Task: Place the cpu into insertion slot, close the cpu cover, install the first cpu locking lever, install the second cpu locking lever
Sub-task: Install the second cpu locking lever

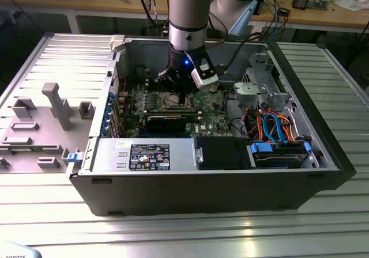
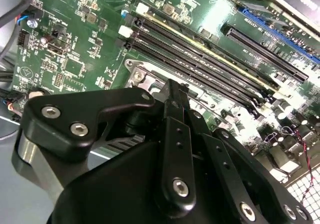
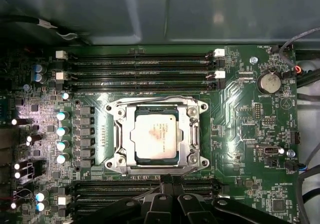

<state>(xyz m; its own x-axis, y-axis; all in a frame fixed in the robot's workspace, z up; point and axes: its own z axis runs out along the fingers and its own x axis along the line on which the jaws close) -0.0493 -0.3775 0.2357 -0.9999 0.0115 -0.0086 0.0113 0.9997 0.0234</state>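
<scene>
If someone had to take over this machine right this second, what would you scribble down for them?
Gripper: low inside the open computer case, just above the motherboard; its fingers are shut on nothing.
The cpu already sits in the insertion slot.
The cpu cover looks folded down, framing the chip.
A thin wire lever runs along one edge of the socket; whether either locking lever is latched cannot be told.
Left: confirm the cover is flat, then both locking levers.

Black memory slots [image 3: 140,59] flank the cpu socket.
</scene>
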